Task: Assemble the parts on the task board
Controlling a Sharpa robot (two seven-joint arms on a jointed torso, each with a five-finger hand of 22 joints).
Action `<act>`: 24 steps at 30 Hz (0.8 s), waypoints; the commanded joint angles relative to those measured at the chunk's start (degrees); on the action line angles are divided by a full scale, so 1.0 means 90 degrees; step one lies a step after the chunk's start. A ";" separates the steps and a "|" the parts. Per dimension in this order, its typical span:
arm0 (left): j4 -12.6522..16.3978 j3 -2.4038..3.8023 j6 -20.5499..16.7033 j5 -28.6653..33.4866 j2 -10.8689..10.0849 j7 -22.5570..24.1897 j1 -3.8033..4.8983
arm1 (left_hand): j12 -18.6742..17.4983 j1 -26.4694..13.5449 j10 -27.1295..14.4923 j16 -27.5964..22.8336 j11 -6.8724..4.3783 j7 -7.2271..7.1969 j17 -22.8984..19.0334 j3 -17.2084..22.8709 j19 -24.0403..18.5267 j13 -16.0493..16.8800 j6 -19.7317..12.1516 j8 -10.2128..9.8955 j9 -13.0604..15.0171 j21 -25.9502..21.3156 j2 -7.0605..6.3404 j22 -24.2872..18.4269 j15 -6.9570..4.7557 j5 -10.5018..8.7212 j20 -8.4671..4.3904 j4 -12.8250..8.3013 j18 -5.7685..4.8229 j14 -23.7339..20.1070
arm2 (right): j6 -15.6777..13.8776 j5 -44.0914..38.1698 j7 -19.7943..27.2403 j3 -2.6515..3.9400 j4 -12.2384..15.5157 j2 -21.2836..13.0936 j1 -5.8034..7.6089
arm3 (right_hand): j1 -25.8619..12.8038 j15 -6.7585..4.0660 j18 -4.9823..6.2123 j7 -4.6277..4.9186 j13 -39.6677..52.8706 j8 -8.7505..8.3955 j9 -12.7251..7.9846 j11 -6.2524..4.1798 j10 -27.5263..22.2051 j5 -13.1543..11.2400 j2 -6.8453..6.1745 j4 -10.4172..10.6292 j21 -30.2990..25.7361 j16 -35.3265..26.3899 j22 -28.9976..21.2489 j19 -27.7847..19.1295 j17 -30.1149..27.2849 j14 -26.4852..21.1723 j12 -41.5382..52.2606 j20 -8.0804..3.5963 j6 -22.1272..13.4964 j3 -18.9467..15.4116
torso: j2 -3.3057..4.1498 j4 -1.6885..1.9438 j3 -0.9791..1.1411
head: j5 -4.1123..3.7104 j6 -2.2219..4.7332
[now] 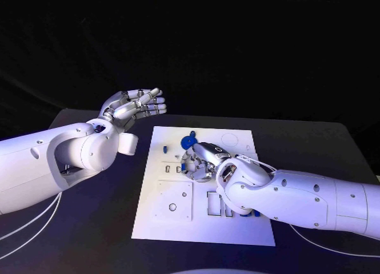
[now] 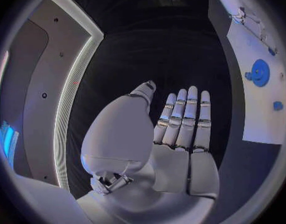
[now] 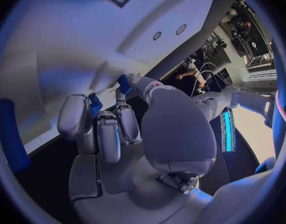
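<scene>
Assembly looks early, with parts loose on the board.

The black table [image 1: 322, 142] carries the flat white task board [image 1: 169, 220]. The left hand [image 1: 134, 105] hovers off the board's far-left corner, fingers straight, holding nothing. The right hand [image 1: 202, 162] curls down over the board's middle; whether it grips a small blue part [image 3: 95, 104] I cannot tell. A round blue disc [image 1: 188, 141] lies just beyond.

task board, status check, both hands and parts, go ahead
Left hand open, raised off the task board. Right hand low over the board, fingers on a small blue part; grip unclear. Round blue part free beside it.
</scene>
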 commanded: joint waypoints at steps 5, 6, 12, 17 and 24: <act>-0.0002 0.0003 0.0133 0.0011 0.0012 0.0007 0.0001 | -0.0030 0.0045 0.0051 -0.0027 0.0008 0.0183 0.0010 -0.0019 0.0046 0.0004 -0.0026 -0.0017 -0.0001 -0.0022 0.0012 -0.0011 0.0015 -0.0020 0.0021 0.0045 0.0031 -0.0012 | -0.0004 -0.0076 0.0043 -0.0002 0.0008 0.0015 -0.0006 | -0.0085 0.0112 0.0005 0.0077 -0.0148 -0.0168 -0.0087 0.0086 -0.0157 -0.0029 -0.0068 0.0017 -0.0140 0.0039 -0.0080 -0.0055 0.1677 0.0679 -0.0152 0.0073 -0.0285 -0.0084 | -0.0002 -0.0001 0.0003 | 0.0003 -0.0003; -0.0005 0.0003 0.0134 0.0011 0.0013 0.0006 0.0001 | -0.0030 0.0045 0.0051 -0.0027 0.0008 0.0183 0.0010 -0.0019 0.0046 0.0004 -0.0026 -0.0017 -0.0001 -0.0022 0.0012 -0.0011 0.0015 -0.0020 0.0021 0.0045 0.0031 -0.0012 | -0.0007 -0.0069 0.0059 -0.0002 0.0011 0.0015 -0.0006 | -0.0091 0.0117 0.0006 0.0082 -0.0158 -0.0177 -0.0094 0.0091 -0.0166 -0.0035 -0.0074 0.0020 -0.0145 0.0039 -0.0082 -0.0056 0.1677 0.0679 -0.0161 0.0077 -0.0299 -0.0092 | -0.0002 -0.0001 0.0002 | 0.0003 -0.0003; -0.0015 0.0002 0.0133 0.0010 0.0015 0.0002 0.0000 | -0.0030 0.0045 0.0051 -0.0027 0.0008 0.0183 0.0010 -0.0019 0.0046 0.0004 -0.0026 -0.0017 -0.0001 -0.0022 0.0012 -0.0011 0.0015 -0.0020 0.0021 0.0045 0.0031 -0.0012 | -0.0073 -0.0047 0.0142 -0.0002 0.0044 0.0002 -0.0005 | -0.0159 0.0163 0.0020 0.0126 -0.0253 -0.0276 -0.0191 0.0134 -0.0259 -0.0281 -0.0114 0.0101 -0.0224 0.0039 -0.0117 -0.0083 0.1677 0.0679 -0.0239 0.0127 -0.0489 -0.0303 | 0.0000 -0.0003 0.0002 | 0.0003 0.0007; -0.0041 -0.0001 0.0046 -0.0184 0.0014 -0.0142 -0.0003 | -0.0061 0.0038 0.0063 -0.0021 0.0004 0.0184 0.0036 -0.0058 0.0195 0.0004 -0.0026 -0.0013 0.0003 0.0057 -0.0015 0.0006 -0.0003 -0.0026 0.0006 0.0084 0.0042 0.0025 | -0.0355 -0.0046 0.0262 -0.0001 0.0191 -0.0115 0.0003 | -0.0097 0.0191 0.0029 0.0153 -0.0337 -0.0315 -0.0292 0.0168 -0.0343 -0.0445 -0.0063 0.0261 -0.0281 0.0039 -0.0131 -0.0089 0.1677 0.0679 -0.0299 0.0159 -0.0600 -0.0751 | -0.0011 -0.0005 0.0010 | 0.0009 0.0008; -0.0168 -0.0004 -0.0071 -0.1101 0.0033 -0.0961 -0.0007 | 0.0046 -0.0091 0.0601 0.0679 -0.0264 -0.0001 0.0584 -0.0378 0.1288 0.0075 0.0251 0.0176 0.0114 0.0711 -0.0148 0.0224 -0.0384 0.0005 -0.0363 0.0410 0.0043 0.1231 | -0.0826 0.0414 0.0803 0.0028 0.0588 -0.0536 0.0171 | 0.0132 0.0189 0.0025 0.0142 -0.0285 -0.0241 -0.0355 0.0160 -0.0297 -0.0245 0.0061 0.0466 -0.0273 0.0035 -0.0091 -0.0056 0.1665 0.0676 -0.0227 0.0165 -0.0524 -0.1067 | -0.0051 -0.0016 0.0017 | 0.0013 0.0042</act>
